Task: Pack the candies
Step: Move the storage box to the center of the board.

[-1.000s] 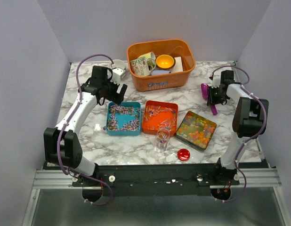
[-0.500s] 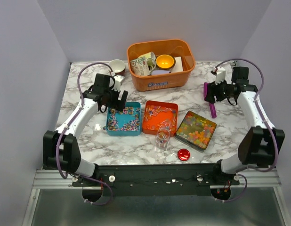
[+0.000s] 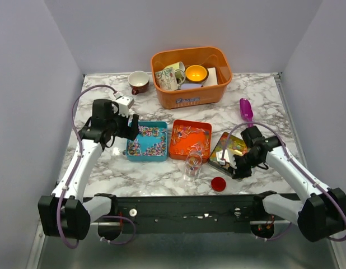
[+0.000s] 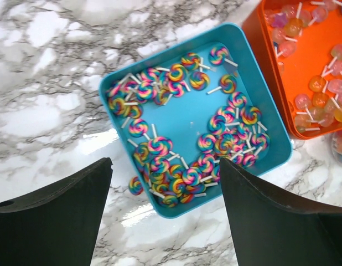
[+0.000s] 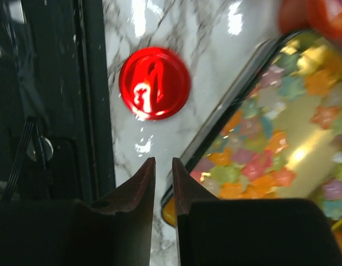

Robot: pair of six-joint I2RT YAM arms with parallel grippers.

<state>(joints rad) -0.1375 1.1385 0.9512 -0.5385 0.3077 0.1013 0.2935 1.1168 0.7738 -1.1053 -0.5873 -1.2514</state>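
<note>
Left gripper (image 4: 162, 213) hangs wide open over blue tray (image 3: 131, 150) w/ lollipops (image 4: 207, 145), prob. lining up a grab. Right gripper (image 5: 162, 177), nearly shut on nothing, hovers by red lid (image 5: 154, 82) & star-candy tin (image 3: 244, 147).

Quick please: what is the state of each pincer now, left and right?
Left pincer: open, holding nothing, above the blue tray.
Right pincer: nearly closed, holding nothing, near the red lid.

Rainbow-swirl candies (image 4: 160, 147) in teal tray (image 4: 265, 105), orange tray (image 3: 190, 151), red lid (image 5: 154, 83), grey-veined white marble table (image 3: 162, 171)
</note>
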